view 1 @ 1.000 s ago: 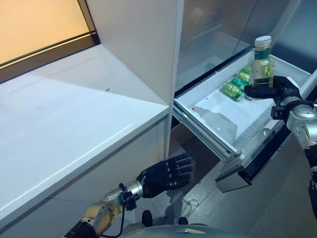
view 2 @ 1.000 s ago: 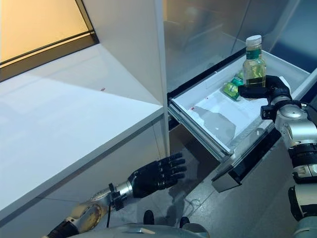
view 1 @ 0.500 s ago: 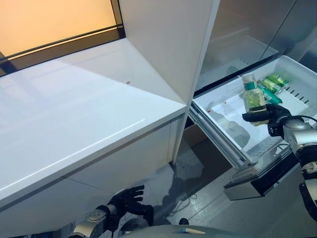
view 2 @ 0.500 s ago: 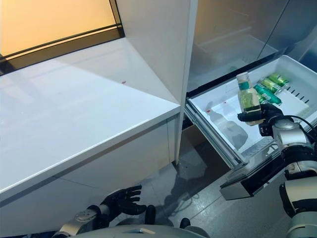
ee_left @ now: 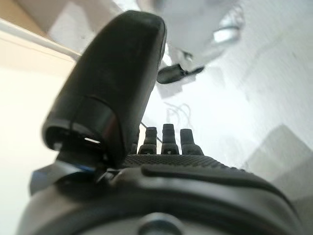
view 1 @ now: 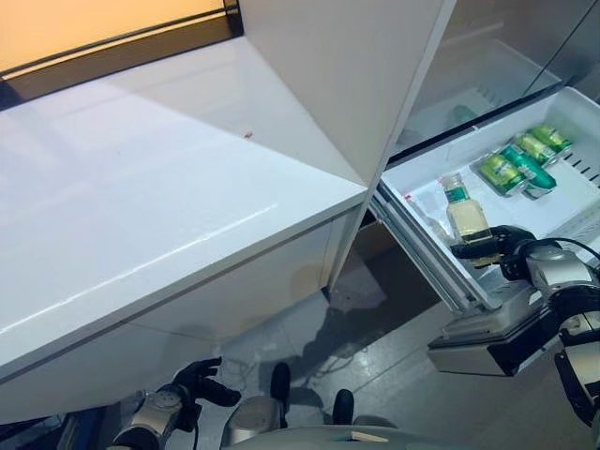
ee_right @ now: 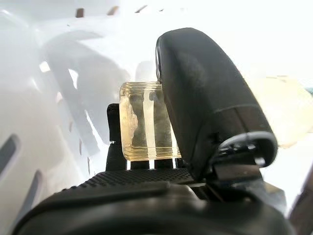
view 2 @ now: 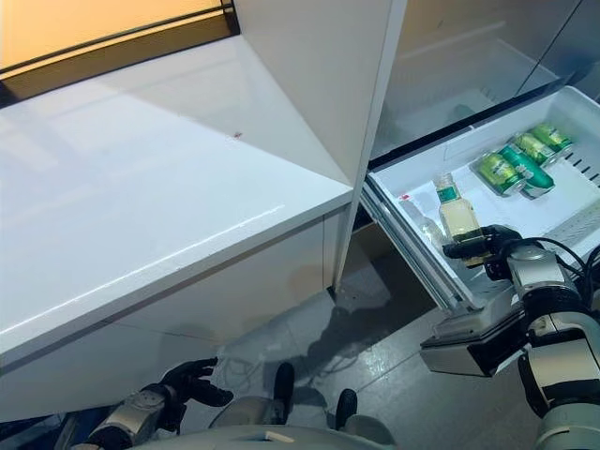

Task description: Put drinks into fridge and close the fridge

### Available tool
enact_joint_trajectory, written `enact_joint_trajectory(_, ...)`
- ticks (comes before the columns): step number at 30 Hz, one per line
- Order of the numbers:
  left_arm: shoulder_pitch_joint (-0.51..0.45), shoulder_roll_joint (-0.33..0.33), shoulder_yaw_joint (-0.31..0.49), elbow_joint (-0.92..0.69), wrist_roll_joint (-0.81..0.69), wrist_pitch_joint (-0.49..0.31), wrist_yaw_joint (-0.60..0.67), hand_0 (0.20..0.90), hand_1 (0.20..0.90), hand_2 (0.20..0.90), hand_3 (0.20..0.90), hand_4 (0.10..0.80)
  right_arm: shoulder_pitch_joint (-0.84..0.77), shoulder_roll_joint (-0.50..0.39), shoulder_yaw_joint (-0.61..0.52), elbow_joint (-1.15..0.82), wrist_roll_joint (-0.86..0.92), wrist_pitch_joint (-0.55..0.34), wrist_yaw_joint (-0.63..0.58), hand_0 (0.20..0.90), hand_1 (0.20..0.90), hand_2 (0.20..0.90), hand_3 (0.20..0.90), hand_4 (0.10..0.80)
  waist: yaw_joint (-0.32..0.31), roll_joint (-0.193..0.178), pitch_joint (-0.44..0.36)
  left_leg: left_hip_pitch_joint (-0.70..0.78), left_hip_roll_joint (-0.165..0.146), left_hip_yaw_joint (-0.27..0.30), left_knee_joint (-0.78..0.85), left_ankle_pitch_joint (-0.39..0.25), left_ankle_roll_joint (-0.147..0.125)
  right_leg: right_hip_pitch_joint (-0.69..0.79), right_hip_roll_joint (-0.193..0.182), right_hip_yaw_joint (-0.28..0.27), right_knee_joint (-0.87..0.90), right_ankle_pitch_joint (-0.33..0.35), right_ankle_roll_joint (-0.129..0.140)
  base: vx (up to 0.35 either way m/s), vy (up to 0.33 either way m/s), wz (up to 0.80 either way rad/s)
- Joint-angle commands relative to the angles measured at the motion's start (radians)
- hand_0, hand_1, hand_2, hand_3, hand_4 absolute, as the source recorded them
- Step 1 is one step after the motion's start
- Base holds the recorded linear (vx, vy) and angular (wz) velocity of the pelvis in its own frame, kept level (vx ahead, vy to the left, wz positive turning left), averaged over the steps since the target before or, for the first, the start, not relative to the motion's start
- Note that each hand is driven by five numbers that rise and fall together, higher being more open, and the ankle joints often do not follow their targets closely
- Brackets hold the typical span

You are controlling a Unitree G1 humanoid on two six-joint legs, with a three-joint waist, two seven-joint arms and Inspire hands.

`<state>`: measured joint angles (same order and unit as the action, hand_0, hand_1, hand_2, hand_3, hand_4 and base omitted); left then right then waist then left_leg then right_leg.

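Observation:
My right hand (view 1: 506, 247) is shut on a clear bottle of pale yellow drink (view 1: 466, 220) with a green label band and white cap. It holds the bottle tilted well over, over the front part of the open white fridge drawer (view 1: 427, 197). The right wrist view shows the bottle's base (ee_right: 146, 122) between my thumb (ee_right: 205, 98) and fingers. Green cans (view 1: 520, 167) lie on their sides at the back of the drawer. My left hand (view 1: 192, 386) hangs low near the floor under the counter, fingers relaxed and empty; it also shows in the left wrist view (ee_left: 112, 88).
A white counter (view 1: 159, 197) spans the left. A white cabinet panel (view 1: 356, 75) stands between the counter and the fridge. The drawer's dark front with its silver handle (view 1: 487, 342) juts out at lower right over the grey floor (view 1: 375, 366).
The camera has shifted, so the scene sits differently. My right hand has brought the bottle from beside the cans toward the drawer's front. My left hand has dropped from mid-height to near the floor.

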<state>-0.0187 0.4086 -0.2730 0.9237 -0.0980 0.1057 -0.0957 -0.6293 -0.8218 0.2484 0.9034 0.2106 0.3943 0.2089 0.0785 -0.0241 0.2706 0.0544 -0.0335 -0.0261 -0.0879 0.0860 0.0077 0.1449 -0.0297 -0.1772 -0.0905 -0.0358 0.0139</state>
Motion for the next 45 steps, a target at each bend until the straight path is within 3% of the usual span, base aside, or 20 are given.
enact_joint_trajectory(1,0.024,0.029,-0.006,-0.013,0.021,-0.016,-0.005,0.9,0.9,0.9,0.9,0.8,-0.08,-0.129,-0.042,-0.024,-0.038,-0.05,0.02,0.3,0.3,0.3,0.2,0.1,0.005,-0.011,-0.045,-0.032,-0.004,0.08,0.127,-0.158,0.018,-0.114,0.004,-0.022,0.15,-0.033,0.037,-0.004,-0.041,0.0)
enact_joint_trajectory(8,0.02,0.039,-0.029,-0.065,0.043,-0.051,-0.038,0.9,0.9,0.9,0.9,0.8,-0.058,-0.119,-0.04,-0.026,-0.057,-0.05,0.053,0.3,0.3,0.3,0.2,0.1,0.008,-0.019,-0.025,-0.045,0.001,0.082,0.136,-0.158,0.017,-0.126,0.006,-0.02,0.161,-0.031,0.039,-0.02,-0.028,0.0)
enact_joint_trajectory(22,-0.01,0.039,-0.048,-0.041,0.068,-0.039,-0.028,0.9,0.9,0.9,0.9,0.8,-0.071,-0.102,-0.009,0.009,-0.174,-0.076,0.084,0.3,0.3,0.3,0.2,0.1,0.003,-0.02,-0.012,-0.052,0.003,0.091,0.146,-0.159,0.013,-0.133,0.003,-0.016,0.168,-0.03,0.042,0.0,0.0,0.0)
enact_joint_trajectory(34,-0.061,0.046,-0.078,-0.067,0.012,-0.037,-0.02,0.9,0.9,0.9,0.9,0.8,-0.157,-0.074,0.056,0.102,-0.205,0.002,0.083,0.3,0.3,0.3,0.2,0.1,0.022,0.006,0.04,-0.108,-0.003,0.075,0.176,-0.151,0.01,-0.173,-0.005,-0.019,0.182,-0.024,0.037,-0.048,0.002,0.02)
enact_joint_trajectory(36,-0.067,0.047,-0.079,-0.068,0.008,-0.037,-0.019,0.9,0.9,0.9,0.9,0.8,-0.17,-0.068,0.067,0.109,-0.207,0.015,0.086,0.495,0.495,0.495,0.428,0.328,0.026,0.009,0.05,-0.118,-0.005,0.073,0.179,-0.149,0.01,-0.181,-0.006,-0.021,0.185,-0.023,0.035,-0.045,-0.001,0.04)
enact_joint_trajectory(37,-0.069,0.047,-0.08,-0.069,0.006,-0.035,-0.016,0.9,0.9,0.9,0.9,0.8,-0.174,-0.064,0.072,0.112,-0.206,0.029,0.092,0.9,0.9,0.9,0.9,0.8,0.027,0.011,0.055,-0.122,-0.005,0.072,0.182,-0.147,0.009,-0.185,-0.007,-0.023,0.187,-0.022,0.034,-0.034,0.004,0.04)
enact_joint_trajectory(45,-0.057,0.047,-0.066,-0.075,0.012,-0.032,-0.011,0.9,0.9,0.9,0.9,0.8,-0.187,-0.063,0.09,0.065,-0.186,-0.011,0.08,0.9,0.9,0.9,0.9,0.8,0.025,0.012,0.062,-0.126,-0.008,0.071,0.18,-0.145,0.009,-0.193,-0.008,-0.024,0.187,-0.019,0.03,-0.006,0.011,0.01)
